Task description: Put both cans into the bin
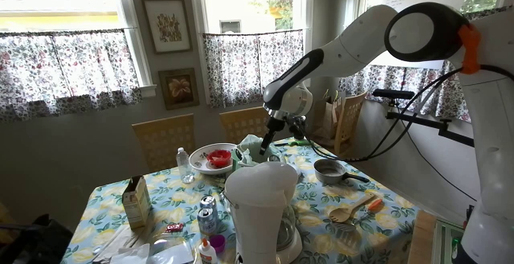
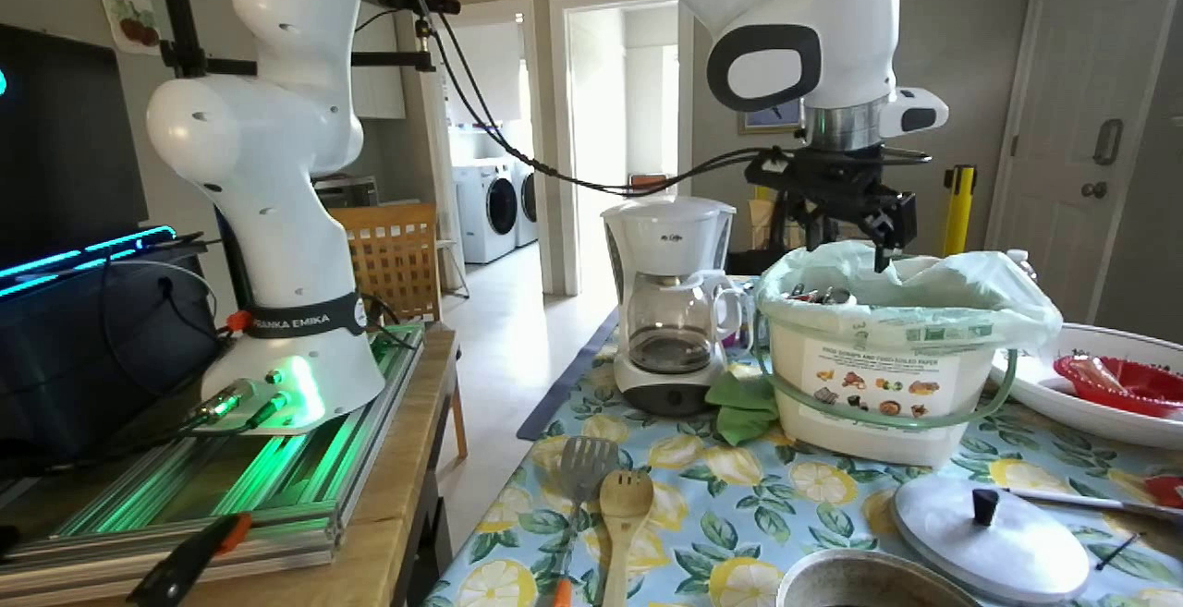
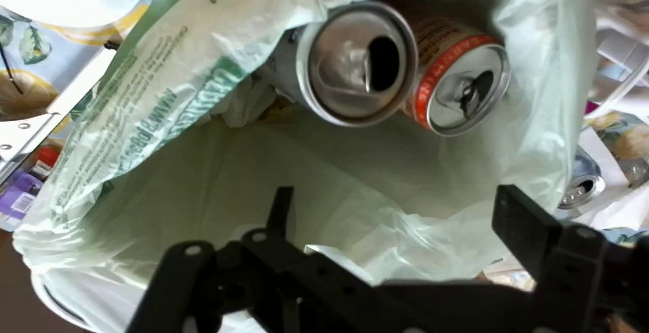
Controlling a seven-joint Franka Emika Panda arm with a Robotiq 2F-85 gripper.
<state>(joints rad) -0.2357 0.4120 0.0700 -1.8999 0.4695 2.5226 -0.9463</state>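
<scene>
The bin (image 2: pixel 869 390) is an off-white pail with a green handle, lined with a pale green bag; the liner also shows in an exterior view (image 1: pixel 249 140). In the wrist view a silver can (image 3: pixel 355 64) and a can with a red band (image 3: pixel 459 87) lean side by side inside the liner (image 3: pixel 203 84). Two blue-silver cans (image 1: pixel 207 220) (image 1: pixel 208 202) stand on the table in an exterior view; a can on the table also shows in the wrist view (image 3: pixel 583 183). My gripper (image 3: pixel 393 191) is open and empty over the bin's mouth.
A white coffee maker (image 1: pixel 257 191) stands close beside the bin. A patterned white bowl (image 1: pixel 200 165) holding a red bowl (image 1: pixel 219 158) is on its other side, near a clear bottle (image 1: pixel 184 165). A saucepan (image 1: pixel 329 171), lid (image 2: pixel 993 538) and wooden spoon (image 2: pixel 626 496) lie around.
</scene>
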